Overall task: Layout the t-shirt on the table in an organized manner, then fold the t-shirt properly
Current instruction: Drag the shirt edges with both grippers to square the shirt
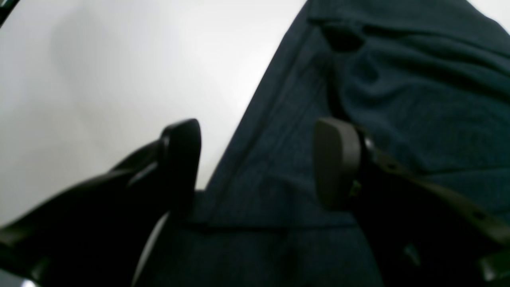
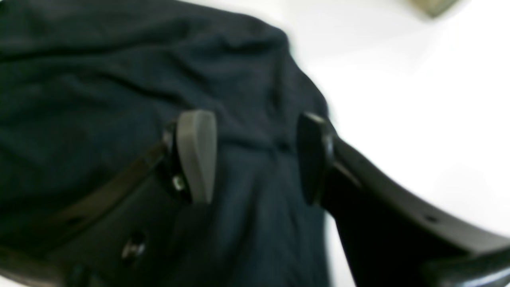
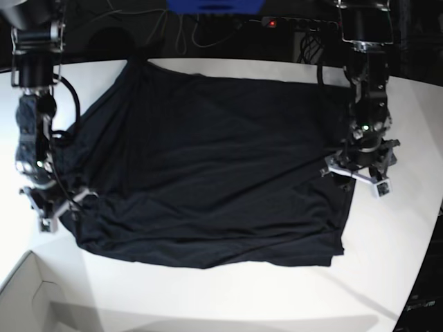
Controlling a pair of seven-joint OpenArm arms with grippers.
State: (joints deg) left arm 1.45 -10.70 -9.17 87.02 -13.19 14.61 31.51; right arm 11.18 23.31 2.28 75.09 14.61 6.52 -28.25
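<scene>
The black t-shirt (image 3: 208,159) lies spread over the white table (image 3: 277,297), with wrinkles toward its lower edge. My left gripper (image 3: 355,174) hovers above the shirt's right side edge. In the left wrist view it (image 1: 259,163) is open, one finger (image 1: 181,159) over bare table, the other (image 1: 336,163) over the cloth (image 1: 418,99), and the hemmed edge runs between them. At the shirt's left side my right gripper (image 3: 59,206) also hovers. It (image 2: 255,155) is open, its fingers above the cloth near its edge. Neither holds any cloth.
A pale cardboard box corner (image 3: 28,297) sits at the front left of the table. Cables and a power strip (image 3: 297,23) run along the dark back edge. The table's curved edge (image 3: 415,277) falls away at the right. Bare white tabletop (image 2: 418,99) lies beside the shirt.
</scene>
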